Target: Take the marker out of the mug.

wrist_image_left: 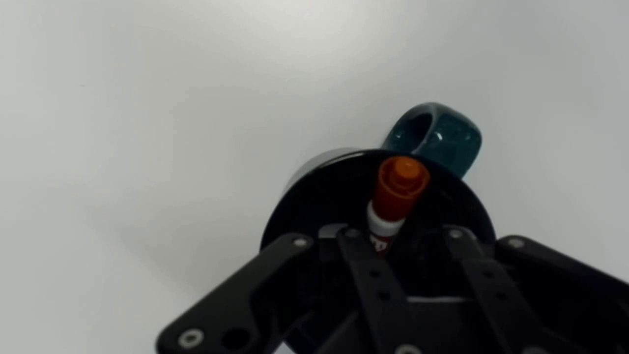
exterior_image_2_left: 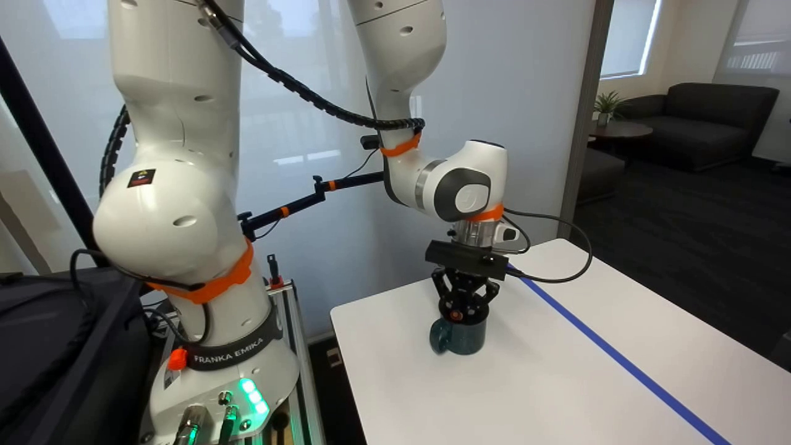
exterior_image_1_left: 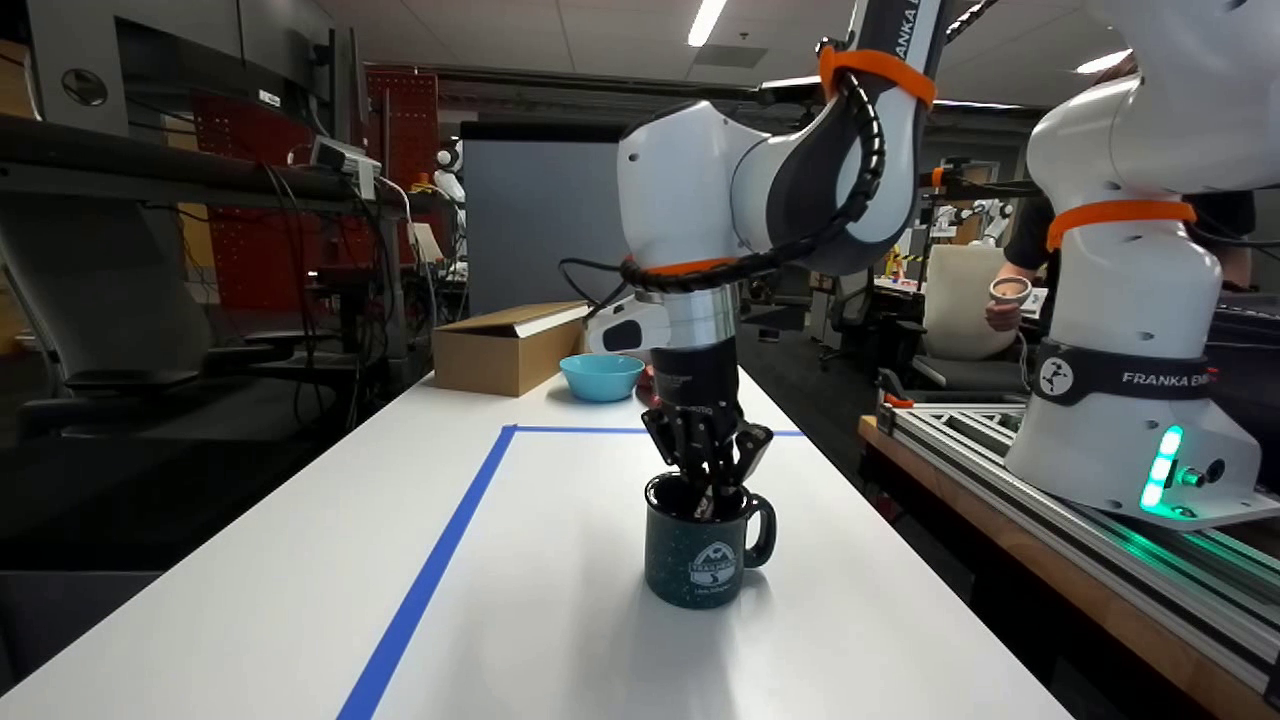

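The marker [wrist_image_left: 392, 209] leans inside the mug [exterior_image_1_left: 690, 562], orange end up — likely light, stiff, slightly slick, best pinched on the barrel below that end; the tool [wrist_image_left: 400, 234] stands parted, gripping nothing

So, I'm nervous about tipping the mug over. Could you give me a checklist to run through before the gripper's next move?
1. Marker standing in the speckled mug: ok, orange end up.
2. Mug upright on the white table: ok.
3. Gripper lined up with the mug's mouth: ok, fingertips reach into it.
4. Fingers apart: ok, a gap shows in the wrist view.
5. Fingers touching the marker on both sides: cannot tell, its lower part is hidden.
6. Handle clear of the fingers: ok.
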{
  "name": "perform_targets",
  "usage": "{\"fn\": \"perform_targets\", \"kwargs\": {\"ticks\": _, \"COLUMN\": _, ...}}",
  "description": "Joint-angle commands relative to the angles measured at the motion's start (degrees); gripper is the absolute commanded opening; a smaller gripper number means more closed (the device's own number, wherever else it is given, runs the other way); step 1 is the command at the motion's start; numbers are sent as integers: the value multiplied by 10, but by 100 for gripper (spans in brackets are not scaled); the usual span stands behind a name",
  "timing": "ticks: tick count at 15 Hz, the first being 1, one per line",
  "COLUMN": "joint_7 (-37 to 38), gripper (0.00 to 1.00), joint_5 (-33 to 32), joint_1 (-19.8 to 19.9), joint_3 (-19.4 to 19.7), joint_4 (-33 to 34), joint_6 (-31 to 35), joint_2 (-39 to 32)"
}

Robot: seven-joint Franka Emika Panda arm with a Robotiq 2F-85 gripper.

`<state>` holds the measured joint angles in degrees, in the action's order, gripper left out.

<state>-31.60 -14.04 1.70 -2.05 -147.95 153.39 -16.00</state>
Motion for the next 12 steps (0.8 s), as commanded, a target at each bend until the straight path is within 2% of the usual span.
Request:
{"fn": "perform_targets", "kwargs": {"ticks": 1, "joint_7": 9, "gripper": 0, "joint_5": -1, "joint_1": 5, "joint_3": -5, "joint_4": -6, "joint_6": -12, "joint_2": 12}}
{"fn": "perform_targets", "kwargs": {"ticks": 2, "joint_7": 10, "gripper": 5, "joint_5": -2, "joint_1": 4, "joint_3": -5, "joint_4": -6, "joint_6": -12, "joint_2": 13}}
{"fn": "perform_targets", "kwargs": {"ticks": 6, "joint_7": 13, "gripper": 5, "joint_5": -1, "joint_1": 1, "joint_3": -7, "joint_4": -13, "joint_6": -23, "joint_2": 37}}
{"fn": "perform_targets", "kwargs": {"ticks": 12, "joint_7": 37, "gripper": 5, "joint_5": 4, "joint_1": -10, "joint_3": -13, "joint_4": -55, "joint_6": -71, "joint_2": 138}}
